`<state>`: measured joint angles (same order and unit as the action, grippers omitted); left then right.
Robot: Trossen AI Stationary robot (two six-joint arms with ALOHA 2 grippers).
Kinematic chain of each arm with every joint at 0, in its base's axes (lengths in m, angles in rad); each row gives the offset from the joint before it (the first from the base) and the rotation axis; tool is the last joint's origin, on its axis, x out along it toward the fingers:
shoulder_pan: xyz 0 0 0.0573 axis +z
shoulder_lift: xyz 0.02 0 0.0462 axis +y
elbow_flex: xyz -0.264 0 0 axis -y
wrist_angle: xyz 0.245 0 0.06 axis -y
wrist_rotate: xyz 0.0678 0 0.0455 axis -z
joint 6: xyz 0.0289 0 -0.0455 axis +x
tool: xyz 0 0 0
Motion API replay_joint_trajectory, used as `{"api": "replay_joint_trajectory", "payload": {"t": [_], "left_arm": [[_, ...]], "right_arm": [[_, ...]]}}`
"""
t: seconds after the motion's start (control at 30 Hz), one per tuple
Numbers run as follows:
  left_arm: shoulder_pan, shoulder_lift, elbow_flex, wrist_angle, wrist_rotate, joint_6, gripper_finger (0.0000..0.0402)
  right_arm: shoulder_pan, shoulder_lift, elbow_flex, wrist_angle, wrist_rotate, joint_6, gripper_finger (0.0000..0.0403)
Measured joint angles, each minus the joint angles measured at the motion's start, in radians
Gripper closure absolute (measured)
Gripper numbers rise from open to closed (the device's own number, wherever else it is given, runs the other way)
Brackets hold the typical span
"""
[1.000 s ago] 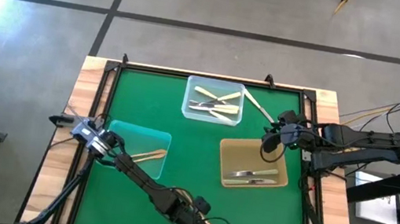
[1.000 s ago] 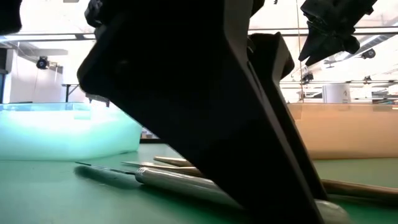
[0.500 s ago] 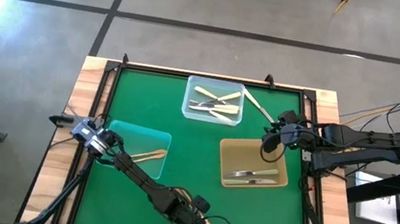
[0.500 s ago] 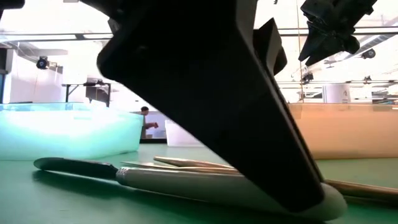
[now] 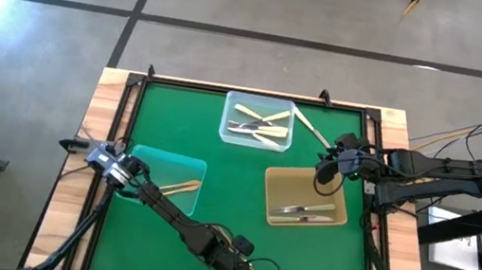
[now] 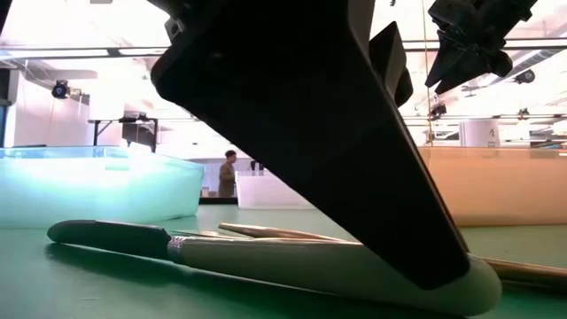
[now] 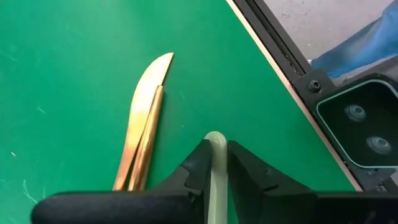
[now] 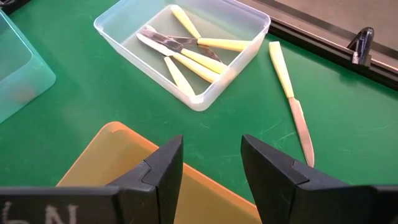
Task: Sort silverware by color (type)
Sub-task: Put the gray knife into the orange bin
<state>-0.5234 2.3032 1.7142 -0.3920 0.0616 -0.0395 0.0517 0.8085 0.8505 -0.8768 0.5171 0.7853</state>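
My left gripper (image 5: 239, 263) is at the table's near edge, shut on a cream-handled knife (image 6: 266, 259) with a dark blade (image 6: 106, 236). A coppery gold knife (image 7: 146, 127) lies on the green mat beside it. My right gripper (image 5: 324, 171) is open and empty above the far right corner of the amber tray (image 5: 274, 183), which holds silver utensils (image 5: 304, 212). The teal tray (image 5: 149, 162) holds gold utensils (image 5: 178, 186). The clear tray (image 8: 249, 46) holds cream-handled utensils (image 8: 186, 59). Another cream-handled knife (image 8: 287, 87) lies flat on the mat beside the clear tray. My left gripper pinches the knife's cream handle near its rounded free end (image 7: 216, 144) between its two fingers. That end sticks out just past the fingertips. The fingers slant down from above. The knife lies low and nearly level along the mat; I cannot tell whether it is clear of it.
The table's black frame and a camera housing (image 7: 357, 124) are close to my left gripper at the near edge. The three trays stand across the middle and far part of the mat. A person (image 6: 229, 174) stands far off in the room behind.
In the low view my left gripper's finger has shifted a little and the cream-handled knife has moved with it. The knife now shows larger and nearer. Its blade end reaches farther toward the table's left. My right gripper has kept still.
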Motion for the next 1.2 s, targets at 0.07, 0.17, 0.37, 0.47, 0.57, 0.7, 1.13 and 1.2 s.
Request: {"api": "replay_joint_trajectory", "payload": {"t": [0.07, 0.17, 0.37, 0.47, 0.57, 0.7, 1.13, 1.2], "left_arm": [[0.004, 0.0, -0.002, 0.0, 0.0, 0.002, 0.0372], [0.007, 0.0, -0.008, -0.001, -0.018, 0.02, 0.0371], [0.012, -0.002, -0.019, 0.002, -0.019, 0.055, 0.037], [0.015, -0.002, -0.024, 0.003, -0.02, 0.06, 0.0358], [0.021, 0.0, -0.029, -0.008, -0.029, 0.06, 0.0335], [0.029, 0.0, -0.035, -0.006, -0.025, 0.058, 0.0311], [0.041, 0.031, -0.032, 0.011, 0.033, 0.017, 0.0339], [0.042, 0.043, -0.031, 0.031, 0.061, -0.018, 0.0346]], "right_arm": [[0.0, 0.0, 0.0, 0.0, 0.0, 0.0, 0.025], [0.0, 0.0, 0.0, 0.0, 0.0, 0.0, 0.025], [0.0, 0.0, 0.0, 0.0, 0.0, 0.0, 0.025], [0.0, 0.0, 0.0, 0.0, 0.0, 0.0, 0.025], [0.0, 0.0, 0.0, 0.0, 0.0, 0.0, 0.025], [0.0, 0.0, 0.0, 0.0, 0.0, 0.0, 0.025], [0.0, 0.0, 0.0, 0.0, 0.0, 0.0, 0.025], [0.0, 0.0, 0.0, 0.0, 0.0, 0.0, 0.025]]}}
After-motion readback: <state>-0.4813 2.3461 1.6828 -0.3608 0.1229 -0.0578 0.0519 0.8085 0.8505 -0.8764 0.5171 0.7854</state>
